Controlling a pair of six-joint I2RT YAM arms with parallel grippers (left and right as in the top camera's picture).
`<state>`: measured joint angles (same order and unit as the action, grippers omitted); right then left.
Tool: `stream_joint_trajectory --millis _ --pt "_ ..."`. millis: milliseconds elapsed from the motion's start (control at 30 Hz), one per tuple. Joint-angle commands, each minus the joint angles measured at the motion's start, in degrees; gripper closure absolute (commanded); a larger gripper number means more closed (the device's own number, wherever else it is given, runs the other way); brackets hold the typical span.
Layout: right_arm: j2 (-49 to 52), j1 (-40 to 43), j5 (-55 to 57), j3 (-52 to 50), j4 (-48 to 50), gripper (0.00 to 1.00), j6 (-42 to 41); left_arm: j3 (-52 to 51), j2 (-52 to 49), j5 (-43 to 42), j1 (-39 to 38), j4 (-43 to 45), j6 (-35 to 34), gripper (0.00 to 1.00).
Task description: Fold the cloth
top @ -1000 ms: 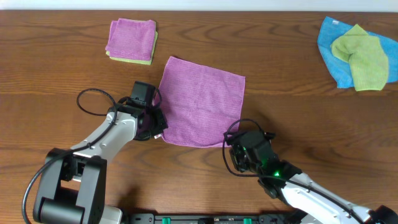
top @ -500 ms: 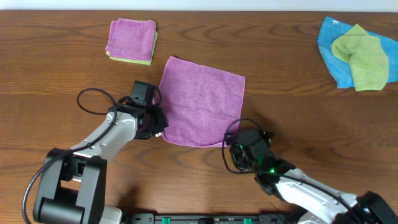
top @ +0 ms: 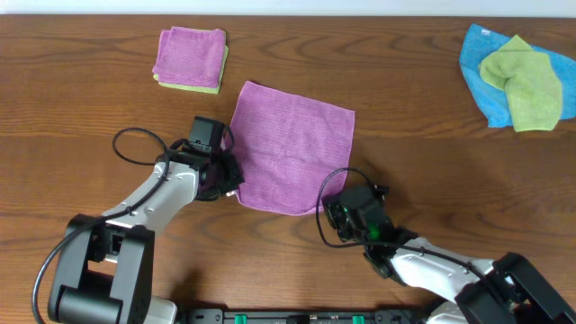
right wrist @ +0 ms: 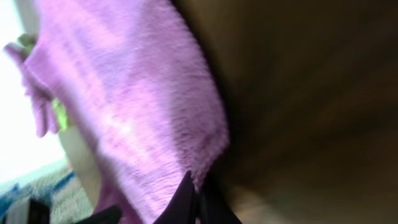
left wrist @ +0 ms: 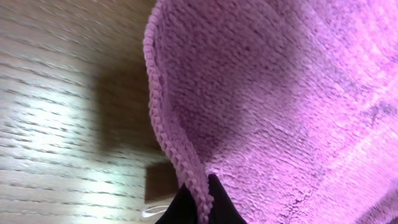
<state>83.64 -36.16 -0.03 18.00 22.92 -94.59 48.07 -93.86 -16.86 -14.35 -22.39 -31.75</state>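
Observation:
The purple-lilac cloth [top: 292, 148] lies spread out in the middle of the wooden table. My left gripper [top: 232, 184] is at its near left corner. In the left wrist view that gripper [left wrist: 200, 196] is shut on the stitched hem of the cloth [left wrist: 280, 93], which rises slightly off the wood there. My right gripper [top: 326, 205] is at the near right corner. The right wrist view shows it [right wrist: 198, 186] shut on the edge of the cloth [right wrist: 137, 106], blurred.
A folded purple cloth on a lime-green one [top: 189, 58] lies at the back left. A bright blue cloth [top: 477, 72] with a lime-green cloth [top: 524, 85] on it lies at the back right. A black cable loop [top: 135, 148] hangs off my left arm.
My right gripper has closed on the cloth's near right corner and shifted slightly left. The left gripper has kept its hold and place.

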Motion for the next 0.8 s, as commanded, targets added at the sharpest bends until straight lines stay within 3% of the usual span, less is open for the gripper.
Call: stream_joint_trajectory --millis 0,167,300,433,767 --pt "-1.14 2.54 -4.68 0.09 2.45 0.98 10.69 0.94 0.35 -4.11 0.07 -0.04 0.15 0.94" --pt "-5.33 8.52 -12.35 0.33 0.07 0.98 17.22 4.52 1.86 -4.81 0.09 -2.58 0.48 0.94" --pt "-8.9 12.02 -13.11 0.33 -6.08 0.98 20.13 7.61 2.29 -0.42 0.09 -6.12 0.5 0.94" --pt "-10.27 13.66 -13.11 0.33 -7.93 0.99 22.27 8.0 2.27 -1.44 -0.76 -6.08 -2.03 0.94" --pt "-10.25 17.86 -15.23 1.11 -9.25 0.99 32.09 8.0 2.27 1.01 -12.46 -0.7 -7.23 0.94"
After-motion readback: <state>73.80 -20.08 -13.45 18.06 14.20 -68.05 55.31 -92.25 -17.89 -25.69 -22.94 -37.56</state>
